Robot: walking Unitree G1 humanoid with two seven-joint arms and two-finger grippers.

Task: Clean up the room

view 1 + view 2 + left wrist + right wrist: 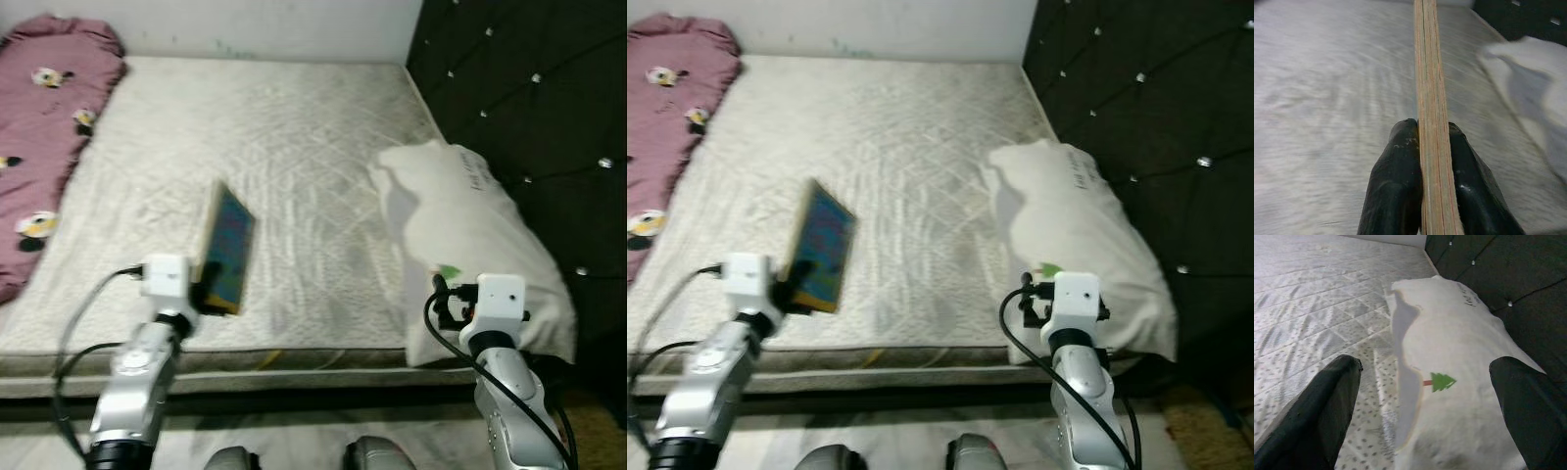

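Left gripper clamped on a thin book, both black fingers pressed flat against its covers near the lower corner; book held on edge, tilted, colourful cover facing the pillow side, lifted off or just grazing the mattress near its front edge, cannot tell which

Right gripper spread wide, holding nothing, hovering at the near end of the white pillow with the small green tree print between its fingers; not touching as far as the wrist view shows

Further back: pillow lies along the robot's right side of the mattress, against the dark tufted headboard. Pink cartoon-print blanket bunched along the far left edge, partly hanging over it. White wall behind the bed

Progress, judged: early to middle. Book is in hand but not put away anywhere, no shelf or table for it in sight. Pillow sits skewed with its near end at the mattress front edge, blanket unfolded, both look untouched

Room to move: middle of the mattress is bare, wide open between book and pillow, plenty of space to swing or set the book down. Tight spots are the front edge of the bed right under both grippers and the headboard close beside the right arm; pillow corner overhangs slightly, could slip if nudged
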